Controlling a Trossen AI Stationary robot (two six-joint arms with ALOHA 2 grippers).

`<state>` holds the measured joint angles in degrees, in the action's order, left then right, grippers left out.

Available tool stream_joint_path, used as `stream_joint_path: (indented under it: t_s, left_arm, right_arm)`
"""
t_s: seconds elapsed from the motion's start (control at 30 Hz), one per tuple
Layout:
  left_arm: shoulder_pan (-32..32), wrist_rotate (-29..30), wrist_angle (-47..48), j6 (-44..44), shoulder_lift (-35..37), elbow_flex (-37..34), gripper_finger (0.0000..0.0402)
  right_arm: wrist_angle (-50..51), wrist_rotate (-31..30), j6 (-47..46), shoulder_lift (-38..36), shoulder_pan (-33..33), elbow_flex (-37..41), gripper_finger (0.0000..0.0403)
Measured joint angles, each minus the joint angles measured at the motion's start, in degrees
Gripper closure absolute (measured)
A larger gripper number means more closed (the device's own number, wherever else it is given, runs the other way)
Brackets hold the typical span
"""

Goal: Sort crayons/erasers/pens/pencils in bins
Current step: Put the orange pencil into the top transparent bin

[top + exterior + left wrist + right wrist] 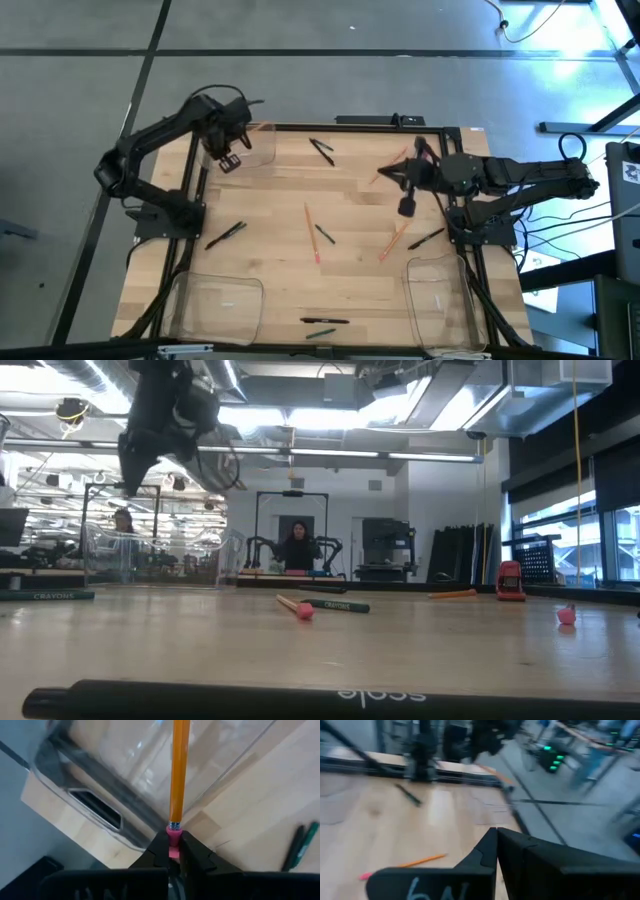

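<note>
**Pencil held over the far bin, ready for release**

Pinched at its pink eraser end, the orange pencil (179, 770) fills the middle of the left wrist view, running straight out from the left gripper (173, 851), whose jaws are shut on it. Beyond the pencil lies the clear plastic bin with rounded corners (95, 807), so the pencil appears to be held over the tub for dropping in. In the high view this left gripper (230, 160) sits at the upper left of the frame, at the edge of that same bin (262, 150).

The right gripper (407, 207) hovers right of centre in the high view, jaws closed on nothing that can be seen; its arm looks to be waiting or between picks.

Two more clear bins stand at the lower left (212, 305) and lower right (440, 295) of the light wooden table (350, 200), spread apart probably so each takes one kind of item. Loose orange pencils (312, 232) lie around the middle of the table, and thin black pens (322, 151) are scattered near its edges, none yet in a bin as far as can be seen.

Judging by this, sorting has barely started.
</note>
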<state>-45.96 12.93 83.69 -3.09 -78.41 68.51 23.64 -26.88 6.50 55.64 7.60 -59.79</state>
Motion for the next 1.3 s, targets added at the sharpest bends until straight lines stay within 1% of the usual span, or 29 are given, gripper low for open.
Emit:
stream_joint_path:
  t_s: [0.07,0.2,0.4,0.5,0.67,0.93,1.3]
  left_arm:
    - [-1.0,0.0,-1.4,-0.3,0.0,-2.3,0.0392]
    - [-2.2,-0.1,-2.6,-2.4,0.0,-6.2,0.0392]
    - [-2.2,0.0,-10.5,-4.7,0.0,-9.4,0.0392]
    - [-2.2,0.1,-12.6,-6.6,0.0,-10.8,0.0392]
    - [-2.7,1.0,-15.8,-6.9,0.0,-13.7,0.0392]
    - [-4.5,1.4,-19.2,-6.7,0.0,-17.2,0.0392]
    - [-5.3,1.3,-21.8,-6.5,0.0,-19.4,0.0392]
  right_arm:
    - [0.0,-1.1,0.0,0.0,0.0,0.0,0.039]
    - [0.0,-1.1,-0.1,0.0,0.0,0.0,0.039]
    - [0.0,-1.0,-0.2,0.0,0.0,0.0,0.039]
    - [0.1,-1.0,-0.2,0.0,0.0,0.0,0.039]
    - [0.1,-1.0,-0.2,0.0,0.0,0.0,0.039]
    - [0.2,-1.0,-0.2,0.0,0.0,0.0,0.039]
    - [0.2,-1.0,-0.2,0.0,0.0,0.0,0.039]
